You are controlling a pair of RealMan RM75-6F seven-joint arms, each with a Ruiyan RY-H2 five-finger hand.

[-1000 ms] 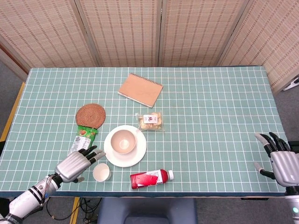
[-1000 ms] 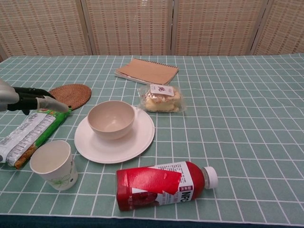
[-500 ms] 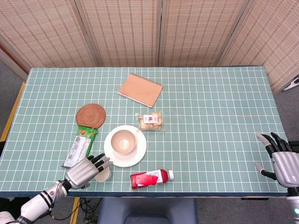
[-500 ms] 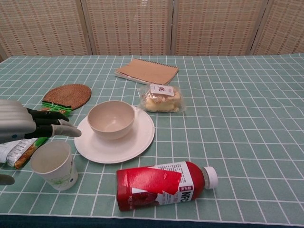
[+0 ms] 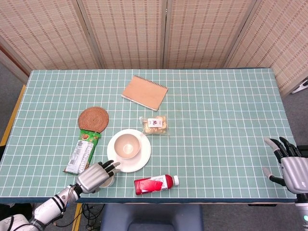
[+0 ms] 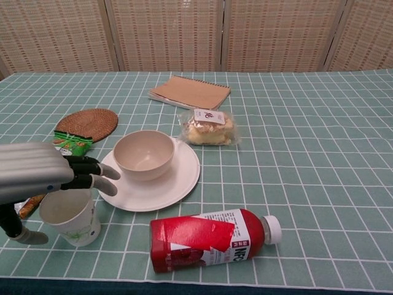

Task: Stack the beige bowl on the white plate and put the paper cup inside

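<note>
One paper cup (image 6: 66, 216) standing upright at lower left, directly under open left hand (image 6: 34, 175) hovering fingers-spread; right hand (image 5: 291, 168) idling open, far off.

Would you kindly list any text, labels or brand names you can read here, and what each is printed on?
"NFC": white label of the red bottle, reading sideways; its other print is too small.
Snack packet: print too small to read.
Pastry bag: sticker blurred.
Paper cup: green marking, no legible words.
</note>
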